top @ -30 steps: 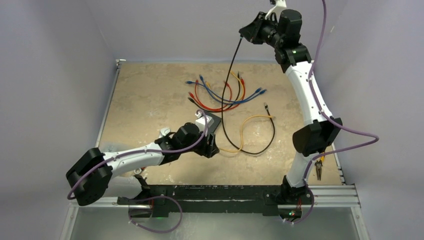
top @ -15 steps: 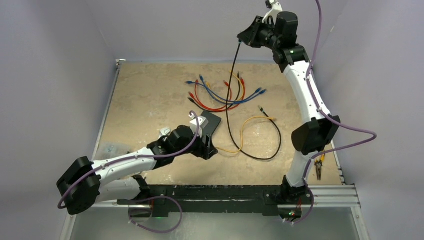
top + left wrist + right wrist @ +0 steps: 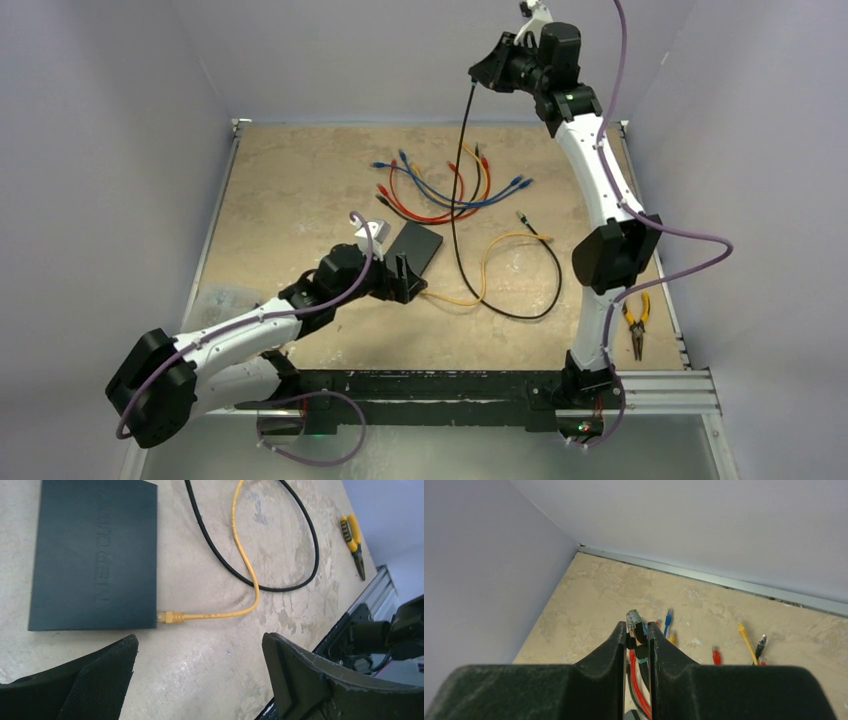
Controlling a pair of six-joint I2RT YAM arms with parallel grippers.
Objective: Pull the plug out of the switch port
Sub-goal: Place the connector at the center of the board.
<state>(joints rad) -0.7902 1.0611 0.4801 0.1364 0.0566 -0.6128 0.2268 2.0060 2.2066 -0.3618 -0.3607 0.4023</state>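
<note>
I back the open left pincer (image 3: pixel 199 649) off the switch (image 3: pixel 95 555). The right pincer (image 3: pixel 636 630) grips the black cable (image 3: pixel 458 180), unplugged. The yellow plug (image 3: pixel 170 616) remains seated.

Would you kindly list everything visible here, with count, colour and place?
switch: one, matte black, table centre
yellow cable: one, yellow, plugged into the switch
black cable: one, black, hanging down onto the table
loose cables: several, red, blue, orange, far table centre
pliers: one, yellow-handled, table's right near edge
table: one, beige, under everything
left gripper: one, black, open, near the switch
right gripper: one, black, raised high, shut on the black cable
</note>
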